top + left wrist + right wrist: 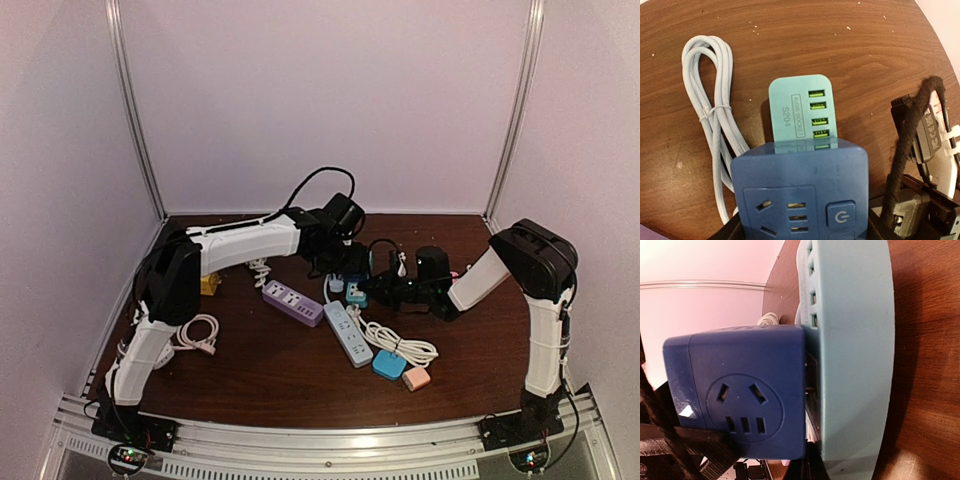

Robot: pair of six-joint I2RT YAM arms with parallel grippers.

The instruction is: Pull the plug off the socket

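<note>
Left end effector [348,272]: pinching the blue plug cube [800,185]. In our left wrist view dark finger parts press against its two flanks, with the tips cut off at the bottom border.
Right end effector [378,290]: reaches in from the counter's right edge, just beside the socket. It is pressed together.
Blue plug cube: seated on the broad upper face of the teal socket block [801,112], covering its near end. Both sit about mid-counter, a little toward the back edge.
Teal socket block: lies flat on the counter [250,385]. Its long axis runs straight away from the left end effector, with the USB ports lined along it.
Deciding relation: plug on top, socket beneath on the wood. We judge the pull must go up off that face, square to the long axis. The left arm has the plug; the right arm is nearer the socket.
Seam: our right wrist view shows a narrow dark gap between cube and block; the pins are too dim to make out.
White cord [715,125]: a tied bundle just beside the socket; its end passes out of sight by the cube.
Hidden: a black braided cable [907,150] masks the right of the left wrist view. In the top view the joint is too small to read.
</note>
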